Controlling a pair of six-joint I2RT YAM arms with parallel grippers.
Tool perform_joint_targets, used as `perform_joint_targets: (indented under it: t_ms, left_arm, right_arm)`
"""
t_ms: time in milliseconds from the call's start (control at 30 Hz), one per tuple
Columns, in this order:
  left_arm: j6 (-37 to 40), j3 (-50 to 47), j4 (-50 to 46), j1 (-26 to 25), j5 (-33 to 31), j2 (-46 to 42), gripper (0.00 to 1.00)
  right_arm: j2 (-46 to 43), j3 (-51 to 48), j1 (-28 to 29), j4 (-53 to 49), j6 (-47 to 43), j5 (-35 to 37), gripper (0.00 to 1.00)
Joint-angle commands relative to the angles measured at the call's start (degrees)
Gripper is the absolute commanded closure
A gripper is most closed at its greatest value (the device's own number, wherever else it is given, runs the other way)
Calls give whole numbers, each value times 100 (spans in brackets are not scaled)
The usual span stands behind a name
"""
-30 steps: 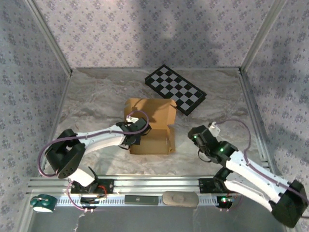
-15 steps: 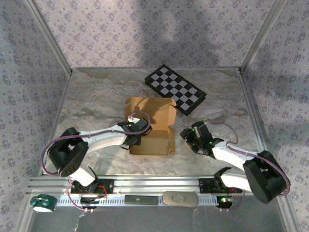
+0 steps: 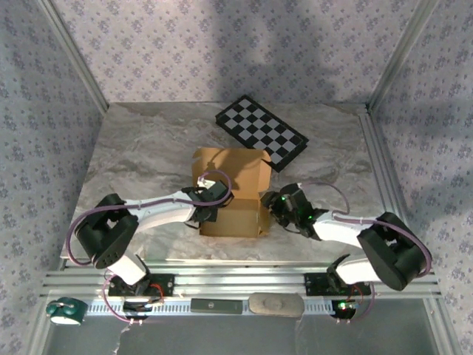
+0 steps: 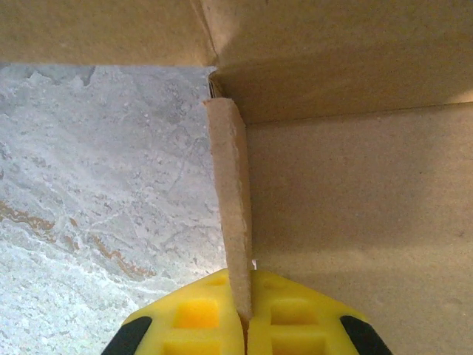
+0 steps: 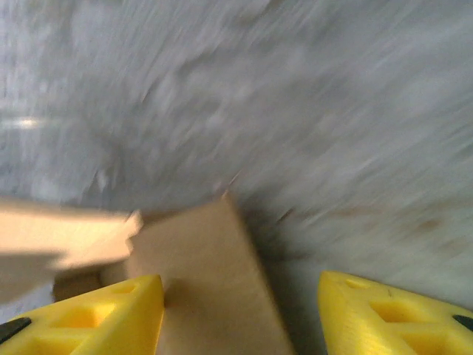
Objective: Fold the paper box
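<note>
The counter [image 3: 148,148] is grey and white like marble stone. Walls with tiny purple flowers stand around it: the back wall [image 3: 236,44] at 12 o'clock, side walls [image 3: 37,133] at 9 and 3 o'clock. Shiny metal posts [image 3: 74,52] rise in the far corners. A metal rail [image 3: 236,281] runs along 6 o'clock. Soft shadows lie on the back wall

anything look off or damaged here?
Nothing damaged or spilled. The box is only half formed, its far flap standing up, with the left gripper shut on its left wall and the right gripper open at its right side. The checkered board lies diagonal behind it.
</note>
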Motion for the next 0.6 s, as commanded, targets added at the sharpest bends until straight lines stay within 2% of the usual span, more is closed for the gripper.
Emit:
perform_joint_targets:
  t_ms: [0,100,200,367,567]
  left_arm:
    - [116,-13,-76,-26,-159,32,100]
    - [120,-59,-54,-22,-207,40,100]
    - [93,-75,-68,-22,-208,-32,100]
    - [114,-50,-81,17,-226,-118,100]
    - [149,-13,-87,86,-206,-7,100]
  right_arm:
    - [-529,242,290,-737,16,212,41]
    - [-1219,86,265,-1495,-90,711,40]
    - [-1450,-29,87,-1620,-316,633,39]
    - [-1125,-55,-53,-1521,-497,517,38]
    - [-673,-126,-33,-861,-550,345,37]
